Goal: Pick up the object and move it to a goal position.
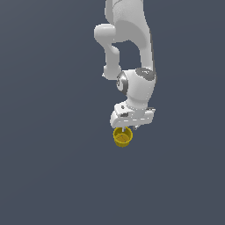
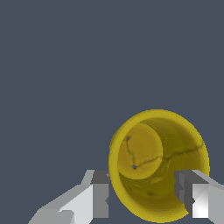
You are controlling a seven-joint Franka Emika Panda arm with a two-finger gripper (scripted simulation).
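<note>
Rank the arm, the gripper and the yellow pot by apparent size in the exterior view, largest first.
1. Arm, by far the largest.
2. Gripper, its white body wider than the pot.
3. Yellow pot, smallest.

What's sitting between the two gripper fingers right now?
Only one side wall of the yellow pot lies between the fingers, its open mouth facing the wrist camera, one finger outside its rim and the other over or inside its mouth. The wrist view shows this; whether the pads touch its wall is unclear.

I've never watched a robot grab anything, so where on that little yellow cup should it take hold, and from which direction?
Probably across the rim and upper wall of the yellow cup, coming down from above its open mouth. The cup is round and tapered, and the gripper already has one finger outside it and one over or inside its mouth, so pinching a single wall at the rim looks most secure.
</note>
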